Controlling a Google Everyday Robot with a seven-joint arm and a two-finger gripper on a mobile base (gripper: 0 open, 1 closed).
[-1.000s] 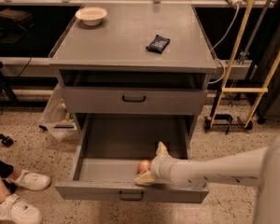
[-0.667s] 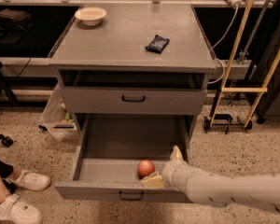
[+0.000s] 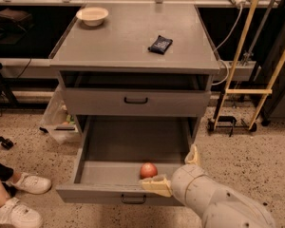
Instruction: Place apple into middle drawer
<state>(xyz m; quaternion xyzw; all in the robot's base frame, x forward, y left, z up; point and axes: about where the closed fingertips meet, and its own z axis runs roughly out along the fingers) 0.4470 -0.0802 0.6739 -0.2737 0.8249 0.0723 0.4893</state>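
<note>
Apple point(image 3: 148, 170) in middle drawer point(image 3: 133, 144) near front wall, gripper point(image 3: 175, 171) just right of it, jaws apart

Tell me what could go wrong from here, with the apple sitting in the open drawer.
1. The apple lies at the front of the middle drawer, right beside the open end effector; pulling the arm out could knock it rolling.
2. One finger overlaps the drawer's front wall and might snag it.
</note>
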